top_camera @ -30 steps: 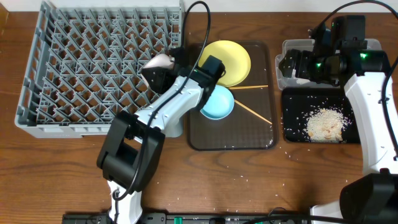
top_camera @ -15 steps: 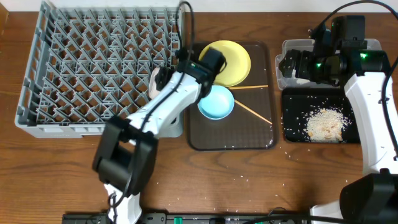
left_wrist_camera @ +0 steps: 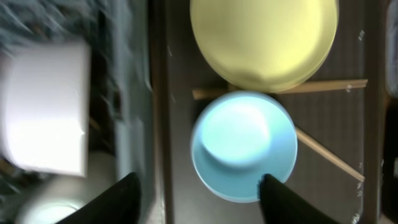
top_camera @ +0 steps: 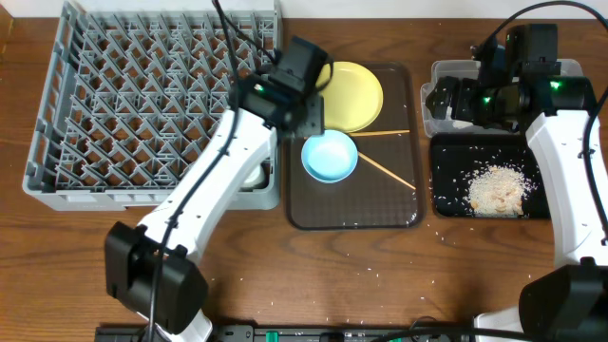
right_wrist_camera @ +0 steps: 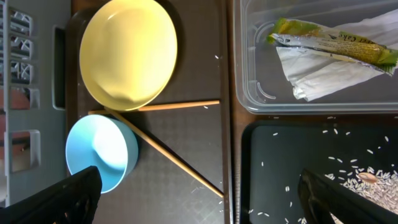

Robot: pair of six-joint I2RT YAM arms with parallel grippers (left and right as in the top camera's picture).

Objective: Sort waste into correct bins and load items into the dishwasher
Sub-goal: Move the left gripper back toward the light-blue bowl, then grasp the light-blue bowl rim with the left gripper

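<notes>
Left gripper (left_wrist_camera: pixel 200 180) is held open over the light blue bowl (left_wrist_camera: pixel 244 146) on the brown tray (top_camera: pixel 351 204), beside the yellow plate (left_wrist_camera: pixel 264 37); right gripper (right_wrist_camera: pixel 199 177) is held open above the clear tub (right_wrist_camera: pixel 261 93). The chopsticks (left_wrist_camera: pixel 323 85), seemingly touching the bowl (view blurred), could be dragged by a sloppy grab.

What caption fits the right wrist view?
Green-and-yellow wrapper and white paper napkin in clear plastic tub; rice scraps in black tray.
</notes>
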